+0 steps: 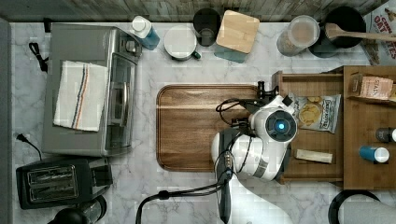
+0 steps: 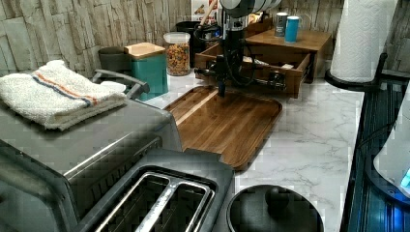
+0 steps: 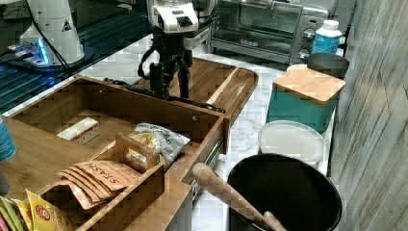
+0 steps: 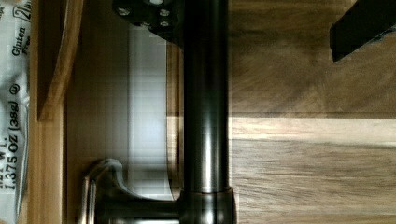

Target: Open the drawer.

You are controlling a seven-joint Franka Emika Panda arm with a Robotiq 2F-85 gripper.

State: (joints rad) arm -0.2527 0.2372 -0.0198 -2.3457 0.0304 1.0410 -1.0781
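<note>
One drawer [image 1: 310, 125], one tray board [image 1: 201, 126], one toaster [image 1: 56, 182], two canisters [image 1: 377, 144].

The drawer [image 3: 120, 108] is matt, medium-brown wood; its bar handle [image 4: 205, 102] is smooth dark metal with a soft sheen. The tray board [image 1: 196, 126] is darker, grained wood, lightly glossy. The worktop [image 2: 309, 145] looks like polished white marble. The toaster oven [image 1: 88, 88] is brushed metal, with a nubby cloth towel [image 1: 79, 95] lying on it.
</note>
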